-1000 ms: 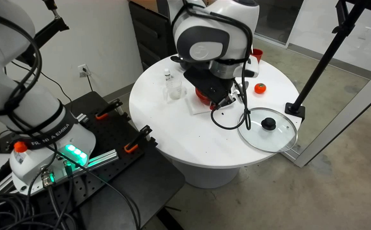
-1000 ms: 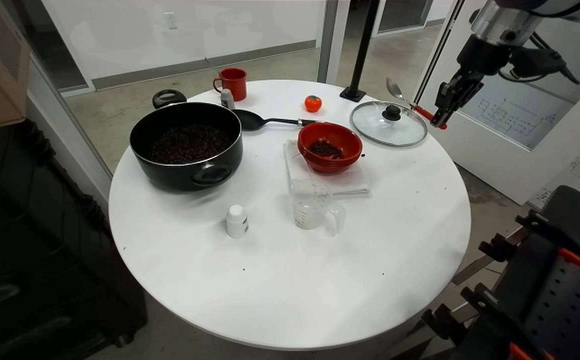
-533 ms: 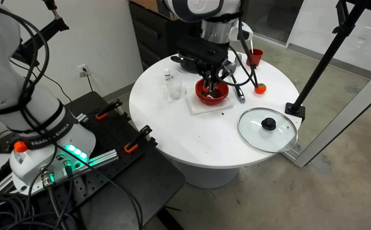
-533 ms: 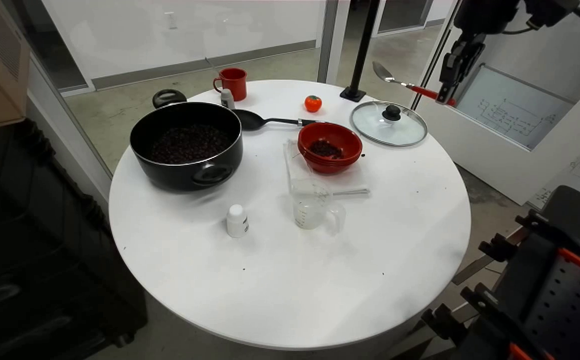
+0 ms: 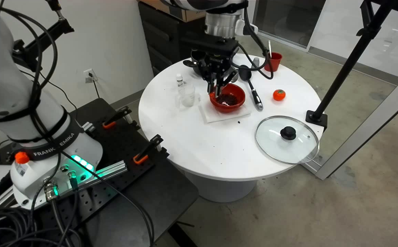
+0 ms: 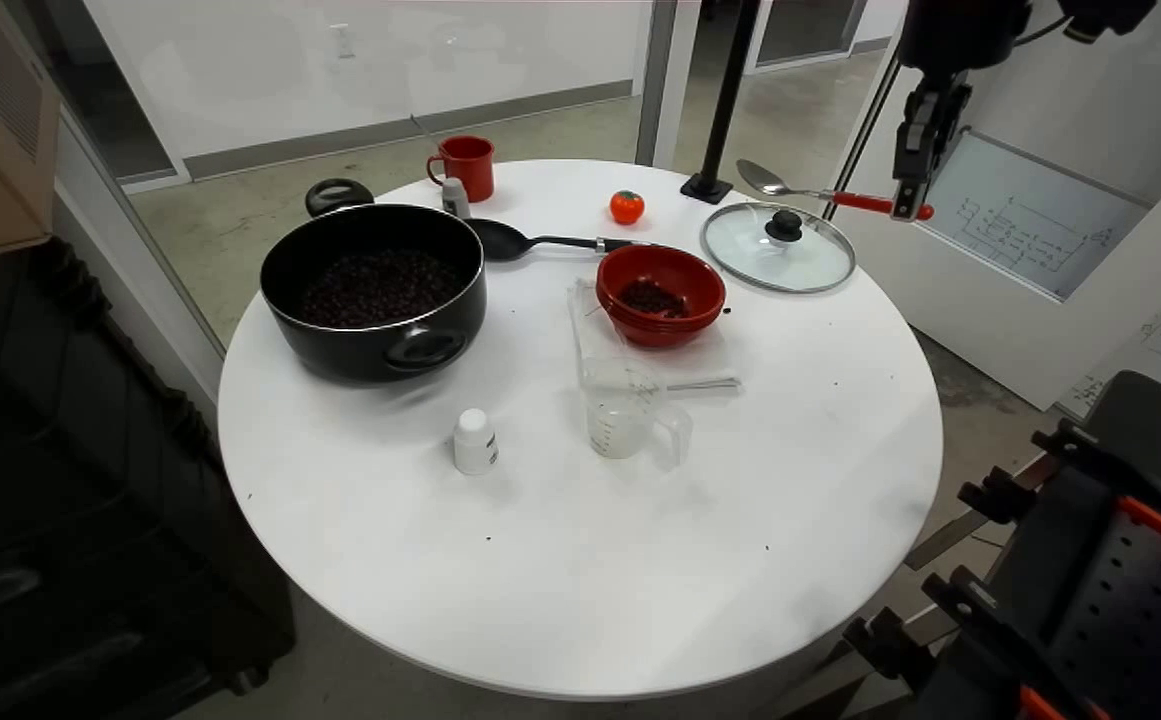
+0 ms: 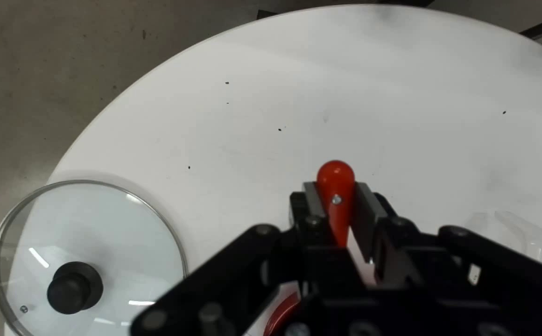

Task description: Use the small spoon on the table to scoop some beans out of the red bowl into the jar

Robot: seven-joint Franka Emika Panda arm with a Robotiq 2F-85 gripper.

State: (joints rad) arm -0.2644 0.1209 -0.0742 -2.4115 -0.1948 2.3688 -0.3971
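Observation:
My gripper [image 6: 908, 205] is shut on the red handle of the small spoon [image 6: 860, 203], near its end. The spoon is nearly level in the air, its silvery head pointing away. The gripper [image 5: 214, 91] shows above the far left rim of the red bowl [image 5: 228, 108]; the handle end shows between the fingers [image 7: 336, 200] in the wrist view. The red bowl [image 6: 660, 332] looks stacked and holds dark beans [image 6: 650, 298]. The jar [image 6: 620, 430] is a clear cup with marks and a handle. It stands apart from the bowl on the white table [image 6: 560, 590].
A black pot [image 6: 370, 345] with beans stands near the bowl. A black-handled utensil [image 6: 570, 242], glass lid [image 6: 775, 260], tomato [image 6: 626, 207] and red cup [image 6: 470, 170] lie around. A white bottle [image 6: 475, 445] stands near the jar. A cloth [image 6: 705, 370] is under the bowl.
The wrist has turned upright and the arm has shifted, uncovering the red bowl in an exterior view. The held spoon has swung from steeply tilted to nearly level. The other things have not moved.

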